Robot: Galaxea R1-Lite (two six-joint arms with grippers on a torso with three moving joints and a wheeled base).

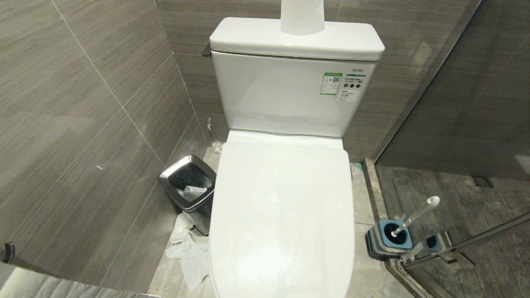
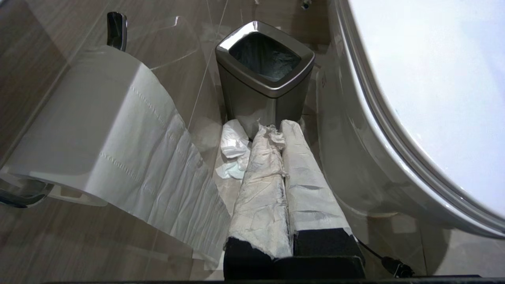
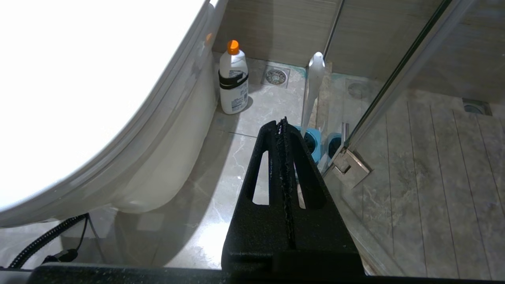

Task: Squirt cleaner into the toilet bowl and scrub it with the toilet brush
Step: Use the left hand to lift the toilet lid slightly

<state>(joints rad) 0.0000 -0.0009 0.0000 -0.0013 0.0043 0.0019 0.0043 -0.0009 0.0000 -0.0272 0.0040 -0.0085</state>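
Lid of the toilet bowl [image 1: 281, 207] is down, so I think lifting it comes first, from the front edge, slowly. My left gripper [image 2: 282, 130] and right gripper [image 3: 285, 130] hang low at either side, fingers together, empty. The cleaner bottle [image 3: 233, 81] stands beside the bowl's base; the toilet brush [image 1: 416, 215] waits in its blue holder [image 1: 389, 240].

- The toilet bowl [image 1: 281, 215] has its lid down, hiding the basin.
- The toilet brush [image 1: 416, 215] has its head sunk in the holder [image 1: 387, 244].
- The sticker [image 1: 330, 83] print is unreadable.
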